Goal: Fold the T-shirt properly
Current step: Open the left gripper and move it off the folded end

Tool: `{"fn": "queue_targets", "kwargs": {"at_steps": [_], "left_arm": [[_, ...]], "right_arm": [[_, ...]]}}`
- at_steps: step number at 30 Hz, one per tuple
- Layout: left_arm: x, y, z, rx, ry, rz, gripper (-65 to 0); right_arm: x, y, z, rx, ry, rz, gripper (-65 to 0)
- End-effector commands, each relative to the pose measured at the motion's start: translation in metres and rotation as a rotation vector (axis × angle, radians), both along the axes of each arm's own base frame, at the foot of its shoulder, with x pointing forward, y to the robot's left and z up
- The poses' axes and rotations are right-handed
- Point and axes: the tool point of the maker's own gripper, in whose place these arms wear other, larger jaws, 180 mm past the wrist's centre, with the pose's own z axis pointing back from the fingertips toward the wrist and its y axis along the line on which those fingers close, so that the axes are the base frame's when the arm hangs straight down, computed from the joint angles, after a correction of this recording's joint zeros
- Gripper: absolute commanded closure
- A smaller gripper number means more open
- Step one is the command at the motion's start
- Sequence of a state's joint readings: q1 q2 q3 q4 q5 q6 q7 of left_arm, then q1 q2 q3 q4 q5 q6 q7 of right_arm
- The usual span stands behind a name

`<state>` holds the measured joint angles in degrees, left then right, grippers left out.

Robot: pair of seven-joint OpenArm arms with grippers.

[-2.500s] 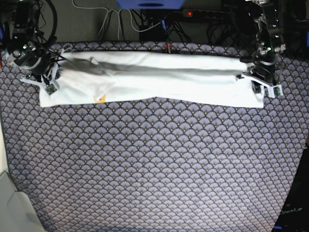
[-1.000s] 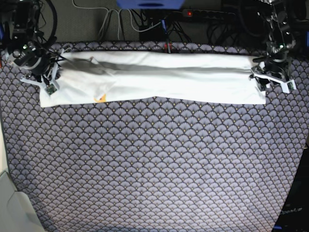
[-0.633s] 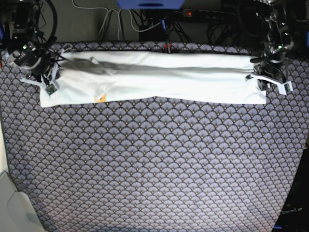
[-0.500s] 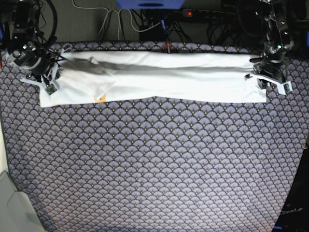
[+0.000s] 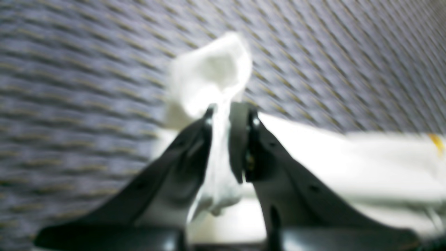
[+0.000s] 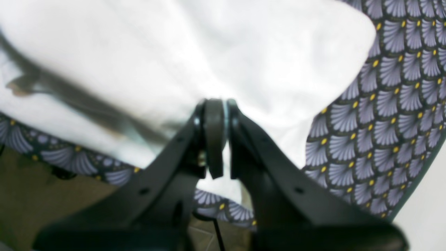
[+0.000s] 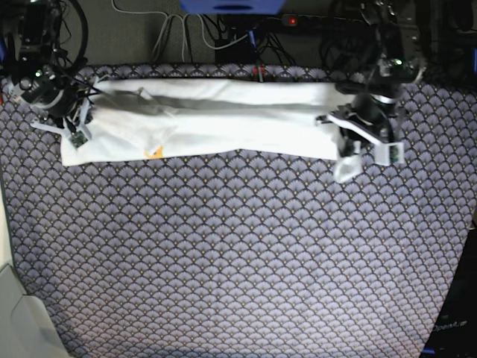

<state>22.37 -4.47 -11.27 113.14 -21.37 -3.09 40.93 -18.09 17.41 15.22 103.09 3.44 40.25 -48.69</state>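
The white T-shirt point(image 7: 223, 119) lies as a long folded strip across the back of the patterned table cover point(image 7: 238, 261). A small orange print point(image 7: 154, 151) shows near its left front edge. At the view's right, my left gripper point(image 7: 358, 145) is shut on the shirt's right end, and a bunch of cloth point(image 7: 344, 168) hangs from it above the table. In the left wrist view the left gripper point(image 5: 228, 115) pinches white T-shirt fabric point(image 5: 209, 69). My right gripper point(image 7: 74, 127) sits on the shirt's left end; the right wrist view shows the right gripper point(image 6: 214, 108) shut against the T-shirt point(image 6: 174, 52), creases running to its tips.
Cables and a power strip point(image 7: 313, 21) run behind the table's back edge. A pale surface point(image 7: 15, 313) lies beyond the table's front left corner. The table's right edge lies close to the left arm.
My left gripper has closed on the shirt's right end, lifted it and carried it leftward and forward, shortening the strip. The right arm has not moved.
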Motion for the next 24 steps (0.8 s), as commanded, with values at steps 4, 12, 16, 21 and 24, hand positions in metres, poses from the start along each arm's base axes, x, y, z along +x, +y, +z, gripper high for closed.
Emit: {"fn": "queue_targets", "kwargs": {"at_steps": [4,12,16,21,24], "left_arm": [[-0.001,-0.062,0.01,-0.074,-0.033,-0.152,-0.4],[-0.001,-0.142,0.025,-0.169,-0.056,-0.318,-0.4],[0.005,-0.147,0.021,-0.174,-0.029,-0.284,-0.4],[0.004,-0.162,0.016,-0.181,-0.011,-0.314,-0.4],[0.008,-0.165,0.012,-0.184,-0.003,-0.318,-0.4]], "right_arm": [[0.007,-0.003,0.008,-0.008,-0.029,0.004,0.0],[0.007,-0.003,0.008,-0.009,-0.028,0.004,0.0],[0.007,-0.003,0.008,-0.009,-0.028,0.004,0.0],[0.007,-0.003,0.008,-0.009,-0.028,0.004,0.0],[0.007,-0.003,0.008,-0.009,-0.028,0.004,0.0]]}}
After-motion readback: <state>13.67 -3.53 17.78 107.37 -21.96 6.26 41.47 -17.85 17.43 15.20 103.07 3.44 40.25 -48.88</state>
